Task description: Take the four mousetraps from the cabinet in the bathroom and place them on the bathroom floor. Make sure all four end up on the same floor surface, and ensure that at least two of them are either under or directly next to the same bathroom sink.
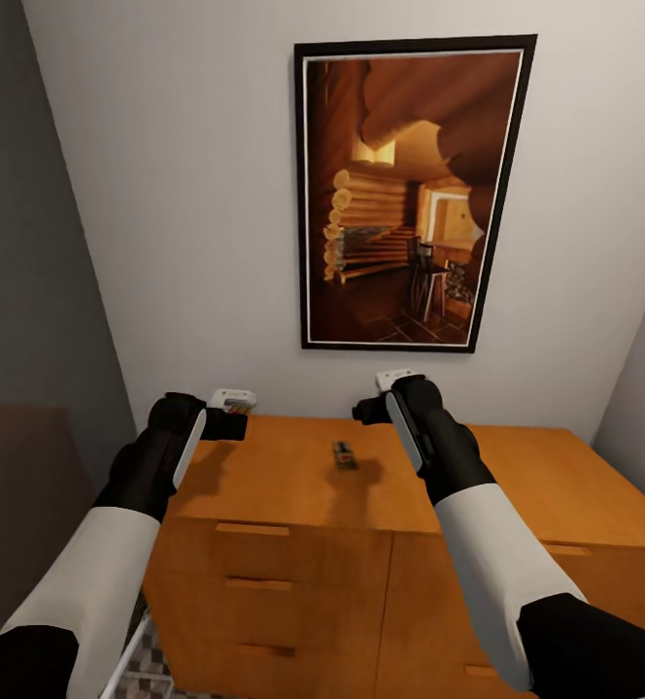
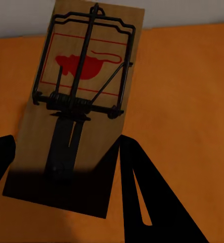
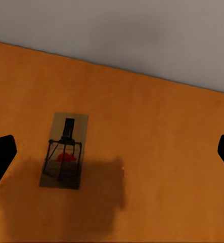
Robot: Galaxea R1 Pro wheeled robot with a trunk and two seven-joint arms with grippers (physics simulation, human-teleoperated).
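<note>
The orange-brown cabinet [image 1: 293,485] stands against the wall, drawers shut. My left gripper [image 1: 233,416] hovers over its back left corner. In the left wrist view the left gripper [image 2: 66,144] is shut on a mousetrap [image 2: 79,106], a wooden slab with a red mouse print and a dark spring bar; both fingers [image 2: 152,197] press its sides. A second mousetrap [image 1: 344,454] lies flat on the cabinet top, left of my right arm. My right gripper [image 1: 369,412] hangs above it, and in the right wrist view the right gripper [image 3: 117,144] is open wide with that mousetrap [image 3: 64,151] below, off to one side.
A large framed cabin picture [image 1: 410,194] hangs on the white wall behind the cabinet. Grey walls close in at left and right. A strip of patterned floor [image 1: 152,660] shows at the cabinet's left foot, beside a dark brown surface [image 1: 21,485].
</note>
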